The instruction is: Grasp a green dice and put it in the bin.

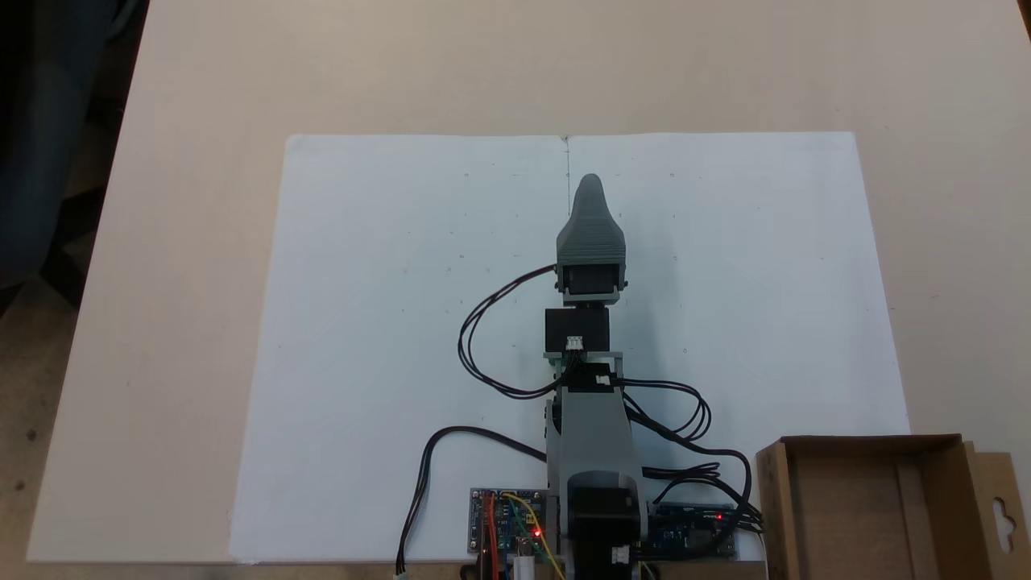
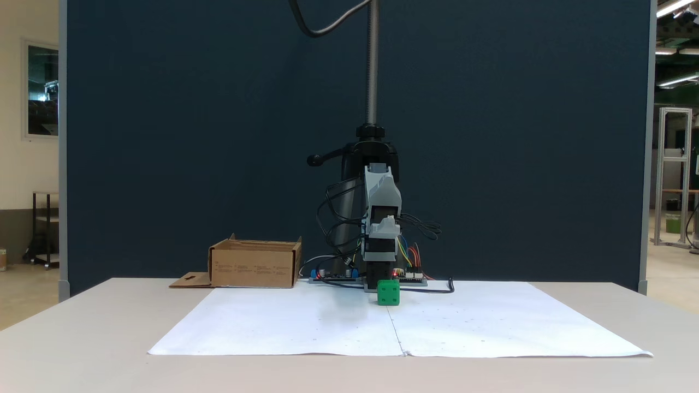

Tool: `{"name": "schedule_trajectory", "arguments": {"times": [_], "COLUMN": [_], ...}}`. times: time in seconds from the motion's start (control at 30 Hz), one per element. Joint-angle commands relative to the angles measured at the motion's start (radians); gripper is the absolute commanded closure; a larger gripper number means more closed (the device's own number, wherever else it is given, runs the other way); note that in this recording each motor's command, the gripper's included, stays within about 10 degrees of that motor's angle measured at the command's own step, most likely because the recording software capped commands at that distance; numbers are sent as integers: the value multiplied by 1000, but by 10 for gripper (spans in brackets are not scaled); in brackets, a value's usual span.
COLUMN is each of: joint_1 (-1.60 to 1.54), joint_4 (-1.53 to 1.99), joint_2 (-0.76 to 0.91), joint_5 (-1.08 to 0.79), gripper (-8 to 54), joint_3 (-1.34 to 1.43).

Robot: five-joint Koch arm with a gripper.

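Observation:
The green dice [image 2: 388, 292] is a small bright green cube resting on the white paper, straight in front of the arm's base. My grey gripper [image 1: 590, 184] reaches out over the middle of the sheet, pointing away from the base. Seen head-on, the gripper [image 2: 382, 218] hangs well above the dice and apart from it. From above, the top jaw covers the other jaw, and the arm behind the gripper hides the dice. The bin [image 1: 773, 499] is a shallow brown cardboard box beside the arm's base, with nothing in the part that shows; in the front-on view the bin [image 2: 254, 265] stands left of the arm.
A white paper sheet [image 1: 387, 322] covers most of the beige table. Circuit boards [image 1: 507, 524] and black cables [image 1: 483, 346] lie around the base. A camera pole [image 2: 372, 65] rises behind the arm. The bin's flap [image 1: 999, 515] with its hang-hole sticks out sideways.

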Motion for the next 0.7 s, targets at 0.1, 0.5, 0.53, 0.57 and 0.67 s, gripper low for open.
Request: {"name": "schedule_trajectory", "arguments": {"times": [0.1,0.5,0.53,0.57,0.67], "joint_1": [58,60,60,60,61], "joint_4": [213,213,213,213,212], "joint_2": [109,109,109,109,109], "joint_5": [-64,-64,-64,-64,-64], "gripper": [25,25,25,25,25], "joint_3": [66,66,66,66,66]}}
